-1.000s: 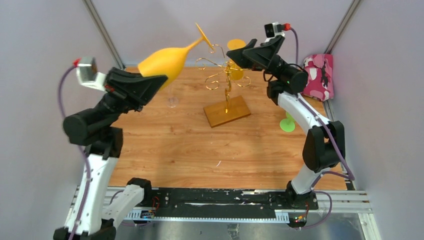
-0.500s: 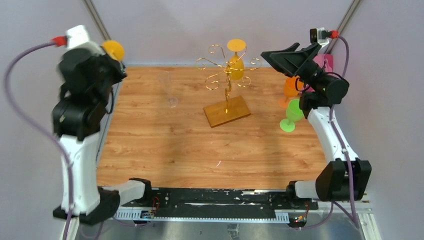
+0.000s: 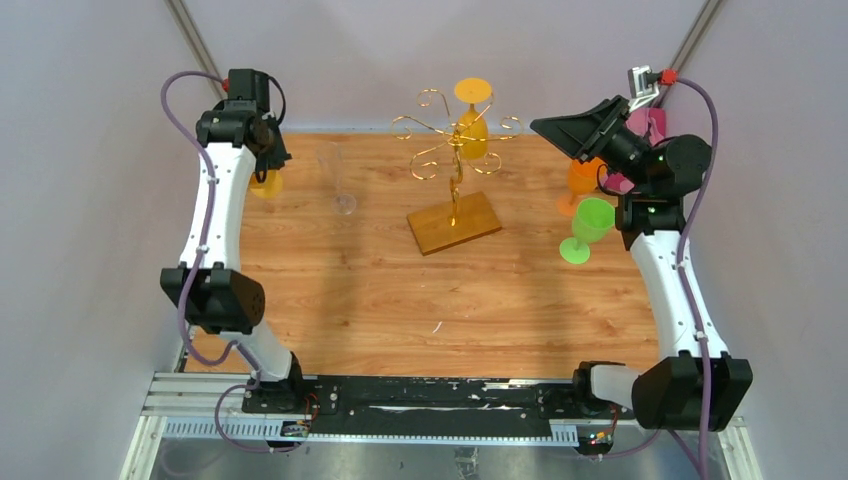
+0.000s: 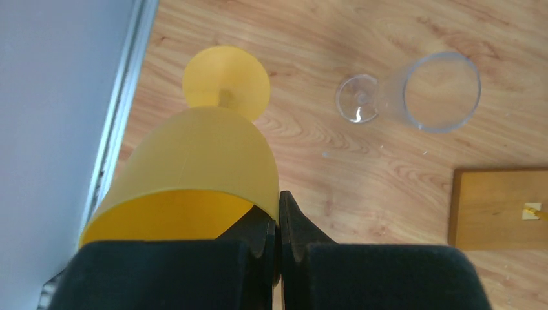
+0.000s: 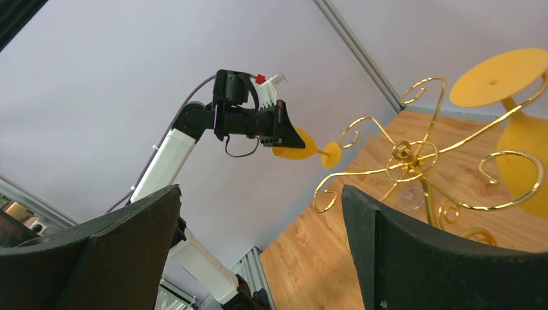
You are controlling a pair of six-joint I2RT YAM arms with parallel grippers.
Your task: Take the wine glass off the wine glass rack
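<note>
The left claw point(image 4: 278, 210) was clenched on the rim of the yellow wine glass point(image 4: 194, 174), one finger inside the bowl and the other outside against its wall. The glass was off the wine glass rack point(image 3: 455, 165) and well apart from it, at the far left corner of the bench point(image 3: 400, 290) close to the wall. Its bowl opening faced up toward the wrist and its round foot pointed down toward the wood (whether the foot touched the boards could not be told). From the right wrist camera the same glass showed at the tip of the left arm, with the rack's curled gold arms in front of it. The rack stood on its amber wooden base near the middle of the far side of the bench. A second yellow glass point(image 3: 470, 130) hung upside down from one of its spirals, foot uppermost. A clear glass point(image 3: 335, 175) stood between the rack and the left claw. The right claw point(image 3: 565, 130) was released, its fingers point(image 5: 446, 258) spread wide with nothing between them, and it was raised to the right of the rack and aimed toward it. Below it, near the right edge, stood a green glass point(image 3: 585, 225) with an orange glass point(image 3: 582, 178) just behind.
</note>
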